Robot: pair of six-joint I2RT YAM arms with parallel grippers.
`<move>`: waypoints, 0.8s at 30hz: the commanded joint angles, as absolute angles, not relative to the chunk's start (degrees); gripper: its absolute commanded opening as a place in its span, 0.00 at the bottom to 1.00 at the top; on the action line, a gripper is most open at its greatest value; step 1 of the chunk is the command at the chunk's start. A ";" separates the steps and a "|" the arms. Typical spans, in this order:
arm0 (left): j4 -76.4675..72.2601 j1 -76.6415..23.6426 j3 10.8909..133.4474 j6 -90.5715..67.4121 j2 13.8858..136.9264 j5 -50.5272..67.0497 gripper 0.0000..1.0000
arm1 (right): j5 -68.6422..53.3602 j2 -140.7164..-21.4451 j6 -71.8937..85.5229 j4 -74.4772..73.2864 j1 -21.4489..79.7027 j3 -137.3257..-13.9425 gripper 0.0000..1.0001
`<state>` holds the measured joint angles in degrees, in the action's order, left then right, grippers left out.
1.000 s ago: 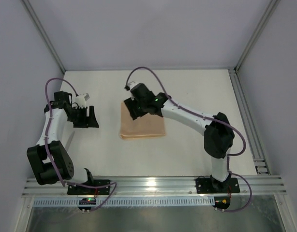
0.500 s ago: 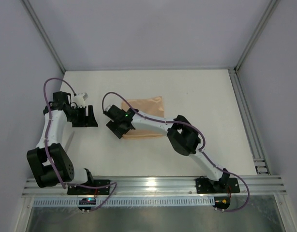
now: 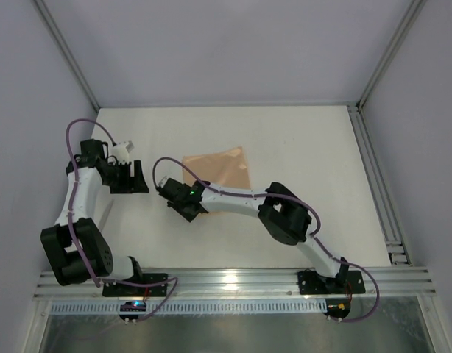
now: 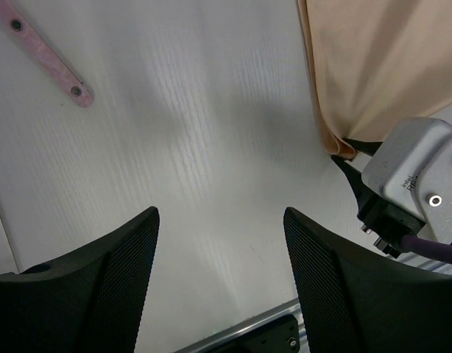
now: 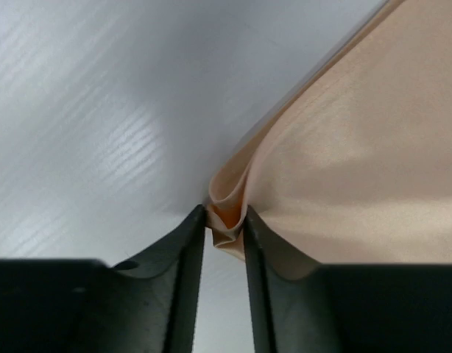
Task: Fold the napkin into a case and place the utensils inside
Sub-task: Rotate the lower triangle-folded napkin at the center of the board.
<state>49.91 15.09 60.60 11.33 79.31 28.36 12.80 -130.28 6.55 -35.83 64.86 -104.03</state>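
In the top view, the napkin (image 3: 219, 170) is seen on the table (image 3: 307, 147) at centre frame, its lower-left corner gripped by the right tool (image 3: 191, 209), while the left tool (image 3: 143, 179) is seen at the left with jaws apart. In the left wrist view, the pink handle of a utensil (image 4: 53, 62) is seen at upper left and the napkin at upper right. In the right wrist view, a bunched napkin corner is clamped between the right tool's jaws.

A white table (image 3: 322, 140) meets a slotted metal rail (image 3: 233, 278) in front.
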 commanded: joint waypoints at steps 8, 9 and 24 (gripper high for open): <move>49.57 15.03 63.98 15.11 80.24 34.27 0.68 | 11.61 -114.19 10.11 -30.86 64.51 -79.51 0.03; 49.48 14.59 63.98 16.34 80.42 34.63 0.68 | 11.17 -112.52 10.02 -29.81 64.60 -76.58 0.03; 60.93 -10.18 61.53 69.77 79.19 29.71 0.74 | 8.09 -85.88 18.19 -15.39 64.42 -42.46 0.03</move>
